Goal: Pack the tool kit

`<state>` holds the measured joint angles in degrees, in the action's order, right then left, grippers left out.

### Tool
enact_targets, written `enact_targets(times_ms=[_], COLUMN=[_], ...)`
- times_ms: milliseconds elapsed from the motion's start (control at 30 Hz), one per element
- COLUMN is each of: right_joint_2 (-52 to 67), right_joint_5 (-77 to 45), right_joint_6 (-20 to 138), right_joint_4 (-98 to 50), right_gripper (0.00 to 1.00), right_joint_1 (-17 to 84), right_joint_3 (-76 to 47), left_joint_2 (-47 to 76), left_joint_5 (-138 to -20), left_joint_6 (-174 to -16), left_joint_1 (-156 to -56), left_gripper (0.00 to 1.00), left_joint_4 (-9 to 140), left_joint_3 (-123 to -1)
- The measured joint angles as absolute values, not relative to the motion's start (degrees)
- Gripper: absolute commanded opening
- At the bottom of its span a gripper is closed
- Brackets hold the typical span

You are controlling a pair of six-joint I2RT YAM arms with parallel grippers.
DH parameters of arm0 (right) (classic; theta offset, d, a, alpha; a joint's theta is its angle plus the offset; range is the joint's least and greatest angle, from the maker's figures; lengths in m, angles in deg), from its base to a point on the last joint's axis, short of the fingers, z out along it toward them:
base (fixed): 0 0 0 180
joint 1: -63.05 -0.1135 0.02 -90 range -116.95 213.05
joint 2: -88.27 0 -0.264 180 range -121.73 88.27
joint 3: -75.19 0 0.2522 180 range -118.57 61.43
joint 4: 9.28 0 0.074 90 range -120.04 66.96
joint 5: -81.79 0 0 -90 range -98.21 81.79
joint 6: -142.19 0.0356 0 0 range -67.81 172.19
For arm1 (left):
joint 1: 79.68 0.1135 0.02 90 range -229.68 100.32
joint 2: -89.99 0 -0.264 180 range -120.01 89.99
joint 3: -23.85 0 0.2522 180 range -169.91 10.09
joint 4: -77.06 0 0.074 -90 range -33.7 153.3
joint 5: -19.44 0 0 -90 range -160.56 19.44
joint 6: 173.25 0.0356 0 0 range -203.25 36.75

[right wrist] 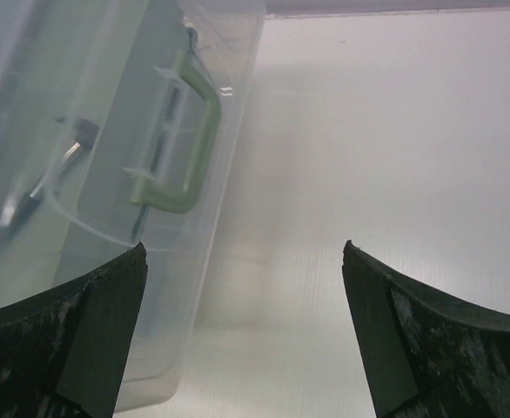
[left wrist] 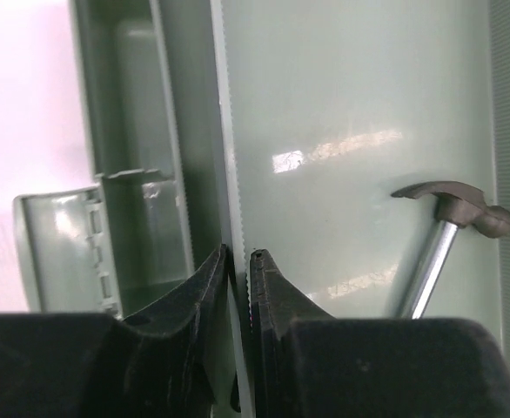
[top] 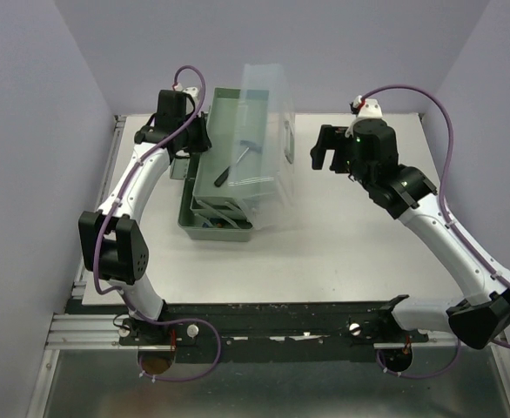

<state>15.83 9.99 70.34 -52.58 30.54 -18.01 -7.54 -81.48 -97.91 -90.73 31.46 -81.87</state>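
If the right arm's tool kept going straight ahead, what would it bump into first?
Probably the toolbox's clear lid, near its green handle. The right tool, open, points roughly at the lid's edge, so it might slip past.

A: Hammer [left wrist: 451, 213], left wrist view: where does the shaft end?
B: Hidden behind the left gripper [left wrist: 239, 257] (lower part unseen).
A: Items low in the toolbox [top: 216, 233], top view?
B: Too small to name; they lie in the open bottom part, left of the lid [right wrist: 229, 87].
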Motion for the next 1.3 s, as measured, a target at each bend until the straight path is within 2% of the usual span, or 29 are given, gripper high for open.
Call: enact_targets(times_ms=[333, 433, 633, 733, 1133, 1300], right_joint_2=[9.6, 6.4, 3.8, 3.8, 4.2, 4.2], right_joint_5=[2.1, -2.4, -9.9, -11.0, -11.0, -11.0], right_joint_6=[73.9, 75.9, 79.7, 80.4, 80.7, 80.7], right_joint_4=[-46.7, -44.2, -39.7, -37.9, -36.5, -36.6], right_gripper=[0.97, 0.95, 0.95, 0.95, 0.94, 0.94], right_joint_1=[30.9, 30.9, 30.9, 30.9, 30.9, 30.9], right_joint_3=[-15.1, -12.8, -10.5, -10.5, -10.1, -10.1], left_joint_2=[-11.1, -11.1, -11.1, -10.8, -6.2, -2.6], left_joint_5=[-79.0, -78.9, -80.1, -80.7, -78.7, -77.7], left_joint_6=[-95.4, -95.2, -94.8, -94.3, -92.9, -92.5], left_joint_1=[-87.3, -87.0, -86.1, -85.2, -74.8, -71.8], left_gripper=[0.01, 0.06, 0.35, 0.45, 0.54, 0.54], left_joint_4=[26.2, 26.2, 26.0, 25.5, 21.4, 23.3], left_joint_3=[-81.2, -81.2, -81.2, -81.2, -81.0, -79.8])
